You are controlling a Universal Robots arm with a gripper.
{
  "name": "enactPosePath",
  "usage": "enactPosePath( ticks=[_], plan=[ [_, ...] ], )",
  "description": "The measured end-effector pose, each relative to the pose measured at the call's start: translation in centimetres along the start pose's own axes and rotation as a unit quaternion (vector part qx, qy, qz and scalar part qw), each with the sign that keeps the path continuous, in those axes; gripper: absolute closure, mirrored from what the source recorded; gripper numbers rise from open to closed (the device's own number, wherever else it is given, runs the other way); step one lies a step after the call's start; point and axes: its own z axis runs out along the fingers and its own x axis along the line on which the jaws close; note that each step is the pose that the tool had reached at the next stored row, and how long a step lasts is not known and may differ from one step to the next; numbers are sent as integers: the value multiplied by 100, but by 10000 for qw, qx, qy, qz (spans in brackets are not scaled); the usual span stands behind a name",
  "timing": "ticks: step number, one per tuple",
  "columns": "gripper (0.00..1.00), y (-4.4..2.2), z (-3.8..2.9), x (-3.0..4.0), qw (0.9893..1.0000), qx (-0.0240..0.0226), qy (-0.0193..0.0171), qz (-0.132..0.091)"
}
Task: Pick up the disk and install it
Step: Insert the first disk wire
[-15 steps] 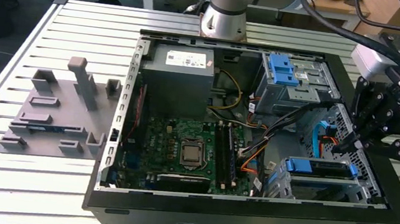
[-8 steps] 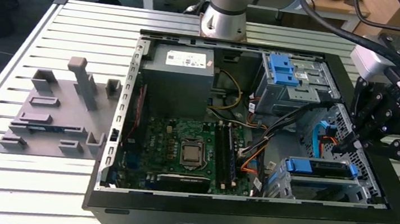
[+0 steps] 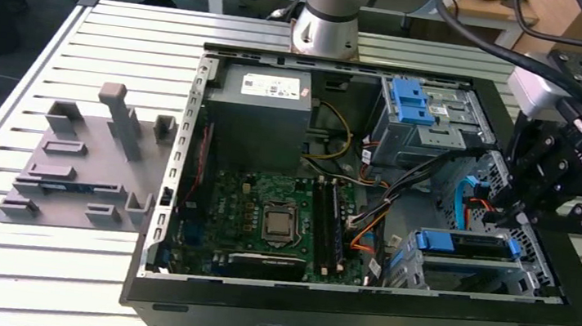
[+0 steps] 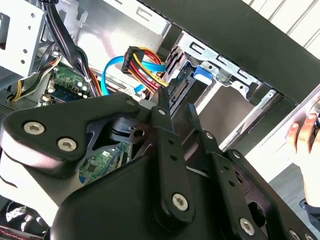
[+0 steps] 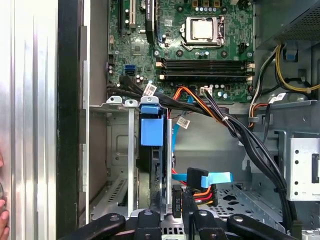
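One disk point(image 3: 465, 247) with blue rails sits on its edge in the bay at the near right corner of the computer case point(image 3: 252, 311), and the gripper point(image 5: 172, 216) hangs slightly open near it, holding nothing.

— Arm position? 
— The arm point(image 3: 337, 8) rises at the far side; its wrist hangs low at the exterior view's right.

— Gripper? 
— The gripper point(image 5: 172, 212) points downward, fingers point(image 4: 165, 125) close together, nearly parallel.
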Motion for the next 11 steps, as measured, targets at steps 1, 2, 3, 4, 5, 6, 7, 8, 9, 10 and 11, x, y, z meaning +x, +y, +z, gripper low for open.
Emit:
enactPosePath(
  ticks=[1,2,3,4,5,6,7,8,9,10,11],
  plan=[
    [69,2,8,0,10000,11,0,0],
    [69,4,15,-1,10000,20,0,0],
    [69,4,21,-2,10000,26,0,-1],
    [69,5,27,-3,10000,31,0,-1],
    [69,7,33,-3,10000,38,0,0],
    [69,9,40,-4,10000,46,-1,0],
    [69,11,47,-4,10000,53,-1,-1],
    [69,15,55,-5,10000,62,-1,0],
    [69,19,62,-5,10000,72,-2,0],
    [69,22,67,-6,10000,81,-3,-1],
    [69,25,72,-7,10000,89,-3,-1]
  ],
)
